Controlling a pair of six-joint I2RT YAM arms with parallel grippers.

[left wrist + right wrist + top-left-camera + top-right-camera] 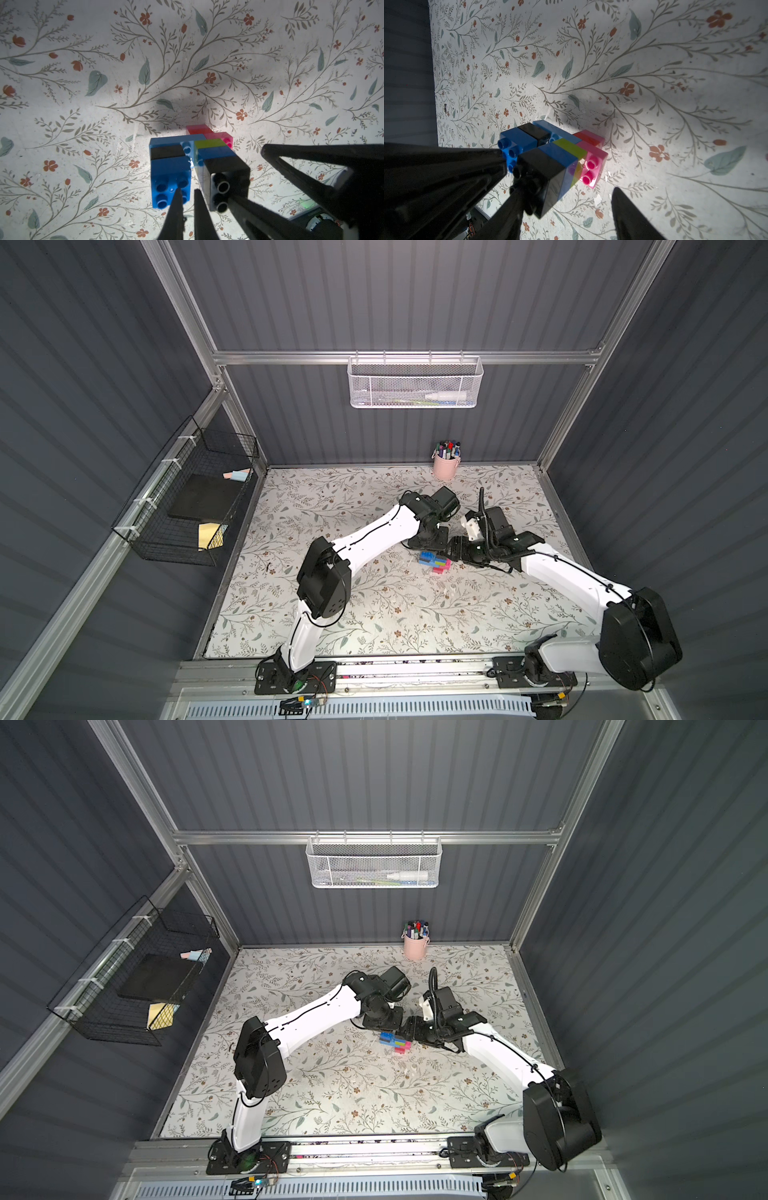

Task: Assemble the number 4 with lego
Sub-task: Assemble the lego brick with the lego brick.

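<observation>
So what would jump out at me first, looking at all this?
Probably the bright lego figure, blue, black, green, red and pink bricks joined flat near the middle of the floral table. The left claw and right claw meet at its studded end. Next, the pink cup of marker pens by the back wall.

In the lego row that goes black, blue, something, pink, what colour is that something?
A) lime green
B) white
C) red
A: in the right wrist view the lime green brick sits between the blue brick and the pink brick.
</observation>
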